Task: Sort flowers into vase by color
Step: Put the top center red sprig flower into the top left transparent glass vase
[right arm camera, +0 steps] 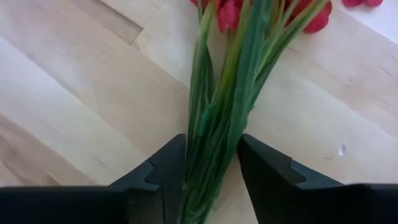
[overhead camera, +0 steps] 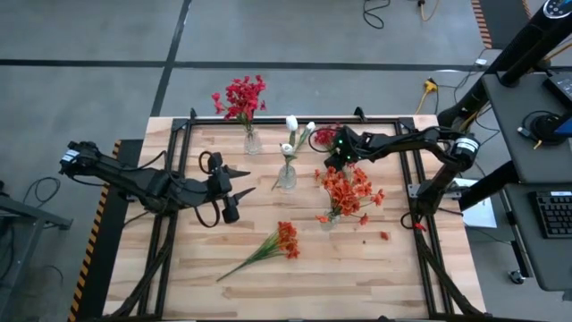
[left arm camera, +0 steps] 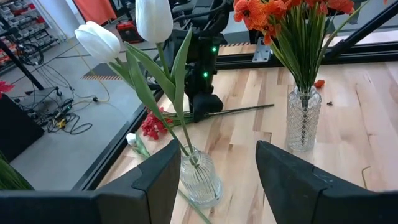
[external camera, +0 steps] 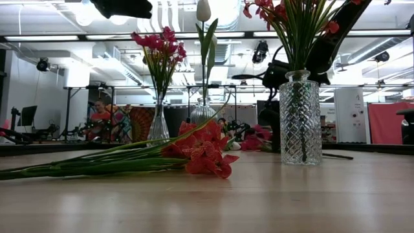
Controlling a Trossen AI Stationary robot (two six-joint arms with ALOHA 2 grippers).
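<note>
Orange-red flower stem (overhead camera: 268,246) lies flat on the table's (overhead camera: 357,286) near half, unheld. Farther in stands the orange-red bouquet's vase (overhead camera: 329,219). Left gripper (overhead camera: 234,192) hovers mid-table, fingers apart, empty. Beyond it stands the white-bud vase (overhead camera: 287,174). Right gripper (right arm camera: 211,165) straddles a crimson-red bunch's stalks (right arm camera: 224,106) lying near the far edge — fingers closing around them. Crimson-red vase (overhead camera: 251,141) stands farthest back.

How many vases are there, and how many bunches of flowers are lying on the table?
Vases: 3
Flower bunches lying on the table: 2
Total: 5
</note>
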